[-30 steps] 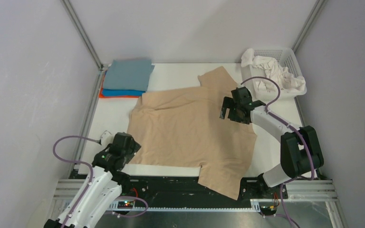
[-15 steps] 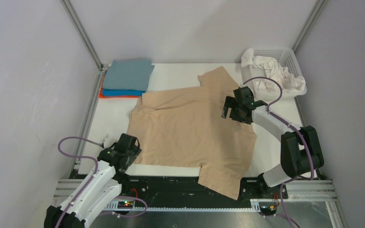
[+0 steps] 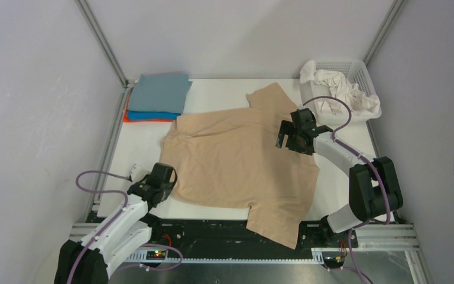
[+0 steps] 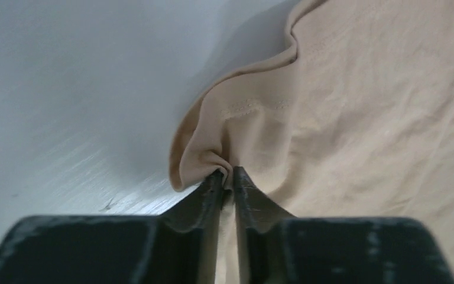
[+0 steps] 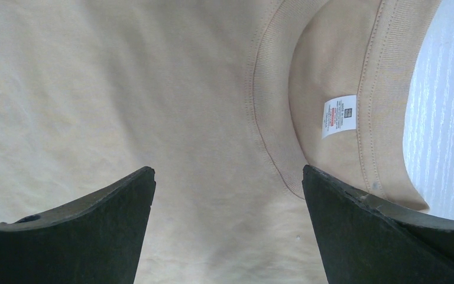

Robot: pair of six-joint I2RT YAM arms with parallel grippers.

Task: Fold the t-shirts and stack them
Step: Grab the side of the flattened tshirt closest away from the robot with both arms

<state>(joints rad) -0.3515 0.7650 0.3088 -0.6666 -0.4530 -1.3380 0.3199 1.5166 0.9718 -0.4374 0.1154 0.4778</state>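
Slippage is looking likely for the tan t-shirt [image 3: 236, 157] lying spread on the table [image 3: 142, 142], since the left gripper [image 4: 224, 177] is pinching only a thin fold at its near corner while the right gripper [image 5: 227, 171] is hovering wide open above the collar [image 5: 272, 118].

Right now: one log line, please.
left gripper shut on tan t-shirt hem | right gripper open over collar | folded shirts stacked far-left
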